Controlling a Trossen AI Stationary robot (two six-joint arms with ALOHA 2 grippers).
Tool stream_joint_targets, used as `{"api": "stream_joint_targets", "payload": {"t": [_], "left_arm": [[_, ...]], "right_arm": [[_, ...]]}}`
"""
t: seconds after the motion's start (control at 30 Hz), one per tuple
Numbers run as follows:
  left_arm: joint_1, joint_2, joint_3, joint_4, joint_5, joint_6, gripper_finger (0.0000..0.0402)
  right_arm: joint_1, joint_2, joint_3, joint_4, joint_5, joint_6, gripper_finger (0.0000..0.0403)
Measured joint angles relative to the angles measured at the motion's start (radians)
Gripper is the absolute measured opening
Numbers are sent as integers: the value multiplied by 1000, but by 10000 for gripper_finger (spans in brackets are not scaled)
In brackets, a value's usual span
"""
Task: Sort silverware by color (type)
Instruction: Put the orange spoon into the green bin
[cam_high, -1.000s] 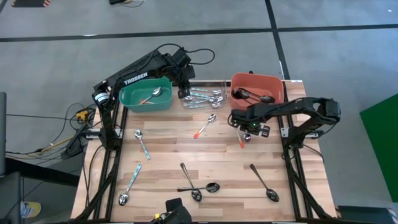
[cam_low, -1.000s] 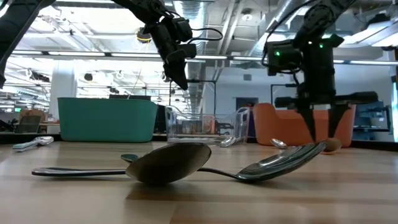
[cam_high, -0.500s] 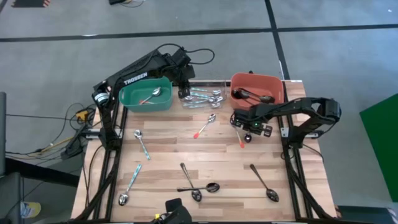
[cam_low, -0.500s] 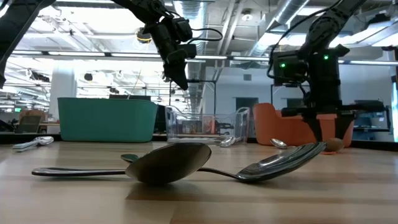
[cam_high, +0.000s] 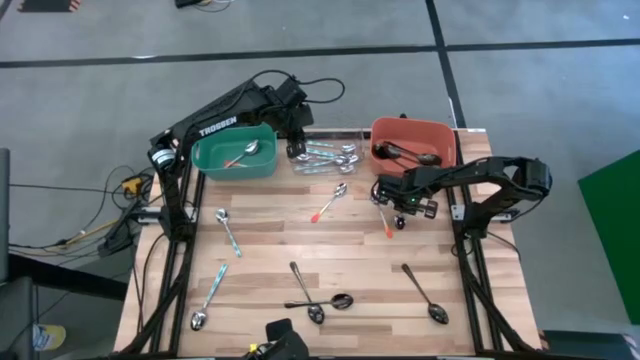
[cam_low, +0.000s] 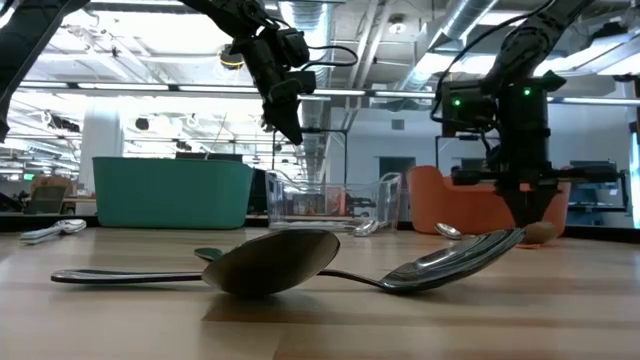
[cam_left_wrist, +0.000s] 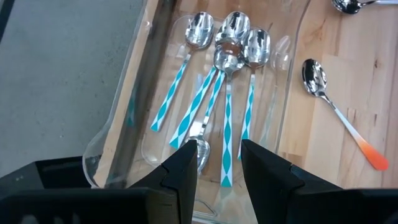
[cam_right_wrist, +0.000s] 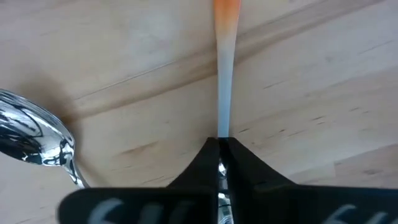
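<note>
My right gripper (cam_high: 393, 205) stands low over the table's right part, shut on an orange-handled spoon (cam_high: 388, 228) that lies in front of the orange bin (cam_high: 440, 128). A second spoon's shiny bowl (cam_right_wrist: 28, 142) lies beside it. My left gripper (cam_left_wrist: 217, 149) hangs open above the clear bin (cam_high: 325, 133), which holds several spoons with teal-patterned handles (cam_left_wrist: 227, 118). It touches nothing. More silverware lies loose on the table: an orange-handled spoon (cam_high: 330, 203), two teal ones (cam_high: 228, 230) and dark ones (cam_high: 305, 290). My right gripper pinches the spoon's thin handle (cam_right_wrist: 222, 118) between its two fingers, partway along it. The fingers come from above, pointing down. The handle's orange end (cam_right_wrist: 226, 12) reaches out past the fingertips and lies on the wood. The spoon's bowl is hidden by the gripper.
The teal bin (cam_high: 205, 160) at the far left holds one orange-handled spoon. The orange bin holds dark spoons (cam_high: 405, 152). Another dark spoon (cam_high: 425, 293) lies near the front right. In the low view two dark spoons (cam_low: 270, 262) cross in the foreground.
My right gripper has gone down to the table and shut on the orange-handled spoon's handle. The spoon lies where it was.
</note>
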Motion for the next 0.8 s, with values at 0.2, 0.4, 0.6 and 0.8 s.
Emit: {"api": "stream_joint_targets", "payload": {"t": [0.2, 0.4, 0.6, 0.8], "left_arm": [[0, 0, 0, 0, 0, 0, 112], [0, 0, 0, 0, 0, 0, 112], [0, 0, 0, 0, 0, 0, 112], [0, 0, 0, 4, 0, 0, 112]], "right_arm": [[40, -19, -3, -11, 30, 1, 14], [96, -92, -13, -26, 42, 1, 14], [181, -189, 19, -66, 89, 25, 14], [269, -255, 77, -110, 190, -3, 14]]}}
